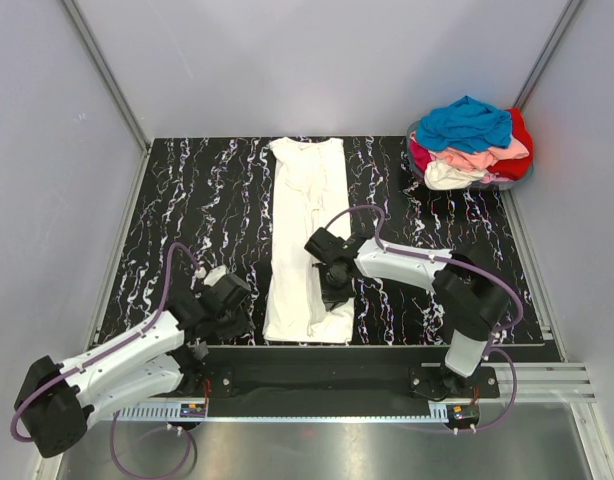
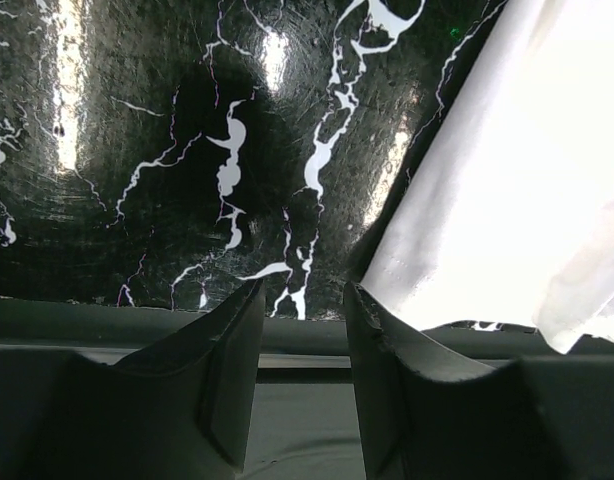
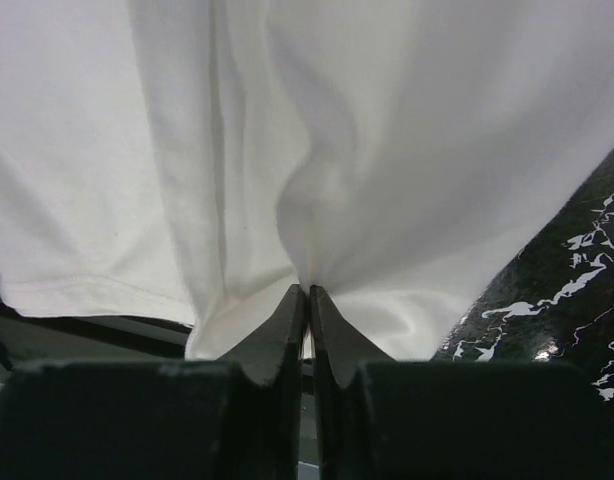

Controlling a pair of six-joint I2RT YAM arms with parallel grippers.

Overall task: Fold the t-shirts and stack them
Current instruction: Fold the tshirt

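A cream-white t-shirt (image 1: 307,200) lies as a long narrow strip down the middle of the black marbled table (image 1: 187,210). My right gripper (image 1: 332,290) rests on its lower right part. In the right wrist view that gripper (image 3: 308,290) is shut on a pinched fold of the white cloth (image 3: 337,130). My left gripper (image 1: 232,300) sits low beside the shirt's near left corner. It stands open (image 2: 305,295) with nothing between its fingers, and the shirt's hem corner (image 2: 507,180) lies just to the right of them.
More t-shirts, blue, pink, red and cream, are heaped in a pile (image 1: 472,145) at the back right corner. Grey walls enclose the table on three sides. The table's front edge (image 2: 287,335) runs right under my left fingers.
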